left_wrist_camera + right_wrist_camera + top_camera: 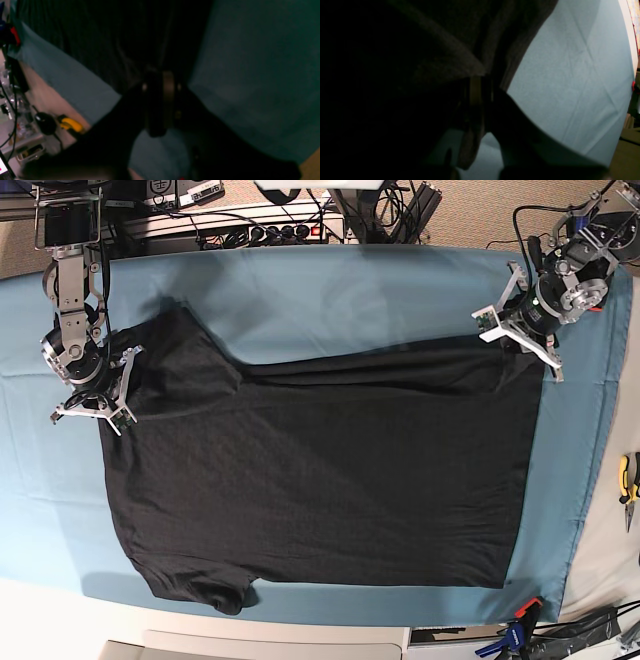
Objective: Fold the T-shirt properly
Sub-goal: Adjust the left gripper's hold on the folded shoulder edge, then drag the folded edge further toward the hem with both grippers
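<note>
With a black T-shirt [320, 470] spread across most of the teal table cloth [330, 295], a two-armed robot works its far edge during a folding task. The garment lies plain side up, its far long edge already doubled toward the middle as a ridge of cloth, one sleeve still splayed at the near corner (no printed graphic shows in any view).

The right gripper [92, 408] sits at the shoulder end of that fold, fingers pressed together on a pinch of dark fabric, as the right wrist view confirms [476, 100]. The left gripper [520, 337] sits at the hem end of the same edge. Its wrist view [160, 105] is dark and blurred: cloth lies around the fingers, and they appear to keep a hold on it.

The step in hand appears to be the first lengthwise fold, with both arms placed at opposite ends of the doubled edge. The next move would call for both ends to be carried evenly toward the near side, so the fold line stays straight and the loose sleeve is tucked in rather than left bunched. A yellow-handled tool [627, 475] lies off the cloth.
</note>
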You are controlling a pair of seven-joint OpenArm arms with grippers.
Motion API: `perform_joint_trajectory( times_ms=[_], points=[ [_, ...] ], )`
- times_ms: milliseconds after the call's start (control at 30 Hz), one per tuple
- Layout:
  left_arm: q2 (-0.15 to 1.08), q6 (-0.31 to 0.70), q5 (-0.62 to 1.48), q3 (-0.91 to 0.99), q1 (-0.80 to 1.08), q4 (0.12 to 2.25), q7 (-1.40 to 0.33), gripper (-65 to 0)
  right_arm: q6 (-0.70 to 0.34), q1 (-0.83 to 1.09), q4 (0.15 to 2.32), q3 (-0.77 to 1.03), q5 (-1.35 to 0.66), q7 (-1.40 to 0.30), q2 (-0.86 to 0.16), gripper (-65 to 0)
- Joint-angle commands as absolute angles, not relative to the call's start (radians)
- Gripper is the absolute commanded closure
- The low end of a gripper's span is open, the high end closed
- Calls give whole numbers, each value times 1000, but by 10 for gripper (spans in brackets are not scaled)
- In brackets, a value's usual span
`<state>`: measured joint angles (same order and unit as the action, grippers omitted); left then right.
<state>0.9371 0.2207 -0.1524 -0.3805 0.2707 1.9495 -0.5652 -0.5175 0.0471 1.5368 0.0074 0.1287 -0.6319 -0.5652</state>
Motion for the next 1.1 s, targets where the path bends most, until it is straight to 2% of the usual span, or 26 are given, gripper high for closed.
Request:
perform_joint_trajectory(
  times_ms=[0,467,833,967,1067],
  points=[
    [956,210,-163,-373,263,1965,-569,-91,-505,31,1551,19,128,-628,-587,0],
    [957,210,-163,-373,260,1965,-591,-91,-505,31,1551,19,128,-628,-587,0],
    [962,210,-152,-373,184,1966,-612,-89,-505,31,1551,19,128,-632,-587,0],
    [965,210,-152,-373,183,1966,-612,0,-505,31,1551,19,128,-632,-587,0],
    [965,210,-152,-373,183,1966,-611,0,-505,31,1551,19,128,-632,-587,0]
  ],
)
